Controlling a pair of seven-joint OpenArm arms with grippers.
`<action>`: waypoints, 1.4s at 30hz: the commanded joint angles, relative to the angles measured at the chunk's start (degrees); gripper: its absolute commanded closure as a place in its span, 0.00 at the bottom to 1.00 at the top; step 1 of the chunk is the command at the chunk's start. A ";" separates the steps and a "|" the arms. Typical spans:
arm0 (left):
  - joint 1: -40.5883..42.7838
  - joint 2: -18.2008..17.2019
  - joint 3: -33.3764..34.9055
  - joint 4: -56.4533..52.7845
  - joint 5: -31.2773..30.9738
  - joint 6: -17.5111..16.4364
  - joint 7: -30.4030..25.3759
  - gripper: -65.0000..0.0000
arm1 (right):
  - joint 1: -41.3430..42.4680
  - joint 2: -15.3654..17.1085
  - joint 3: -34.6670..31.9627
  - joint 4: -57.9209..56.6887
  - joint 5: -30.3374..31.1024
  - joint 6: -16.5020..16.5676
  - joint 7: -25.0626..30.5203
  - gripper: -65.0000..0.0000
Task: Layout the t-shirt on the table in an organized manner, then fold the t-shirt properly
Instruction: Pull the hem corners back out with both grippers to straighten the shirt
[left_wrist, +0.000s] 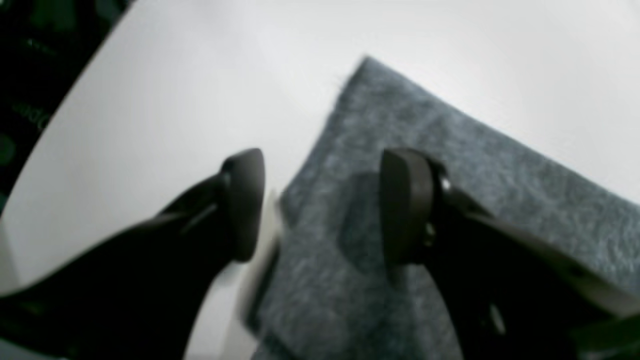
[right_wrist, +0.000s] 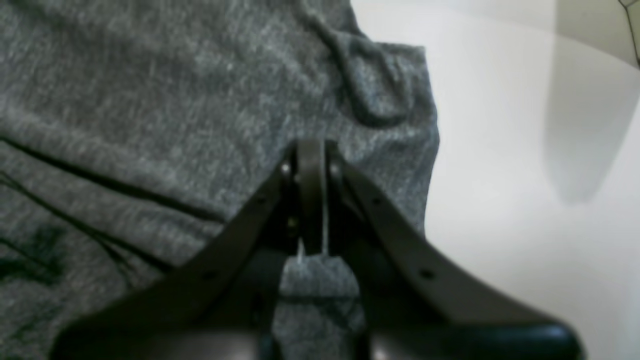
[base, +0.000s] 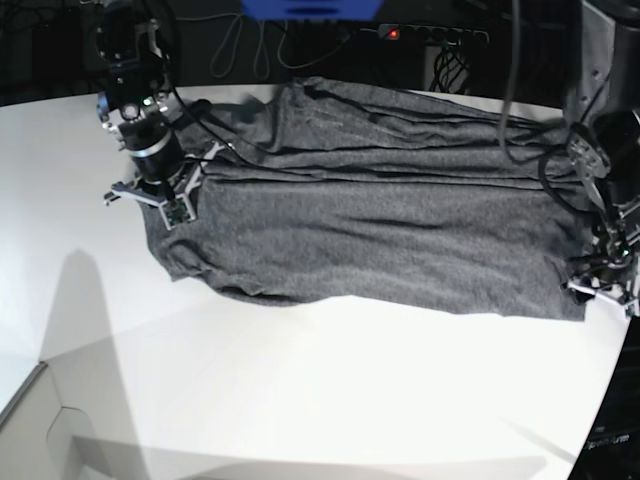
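Dark grey t-shirt (base: 370, 215) spread lengthwise across the far half of the white table (base: 300, 400), rumpled in long folds, near edge wavy, one end by each arm. At the base view's left, right gripper (right_wrist: 311, 150) pressed together, raised above the cloth near a puckered corner; a bit of grey fabric visible between the finger bases, but pinch at the tips not clear enough to call. Same gripper (base: 160, 195) sitting over the shirt's left end in the base view. At the base view's right, left gripper (left_wrist: 320, 200) spread apart, nothing between its fingers (left_wrist: 405, 205), one finger over bare table, the other over the cloth's straight edge and corner. Same gripper (base: 607, 280) low at the shirt's right end near the curved table edge.
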 joint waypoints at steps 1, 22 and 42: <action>-1.64 -0.97 0.74 0.72 -0.51 1.00 -1.42 0.45 | 0.36 0.40 0.19 0.91 0.14 -0.11 1.18 1.00; -1.64 0.62 1.79 0.98 -0.51 2.49 -1.42 0.98 | 0.72 0.22 0.19 1.00 0.14 -0.11 1.18 1.00; 9.96 5.28 1.97 29.73 -16.95 1.70 1.65 1.00 | 9.51 -1.27 -0.16 1.27 0.14 -0.11 -2.69 0.64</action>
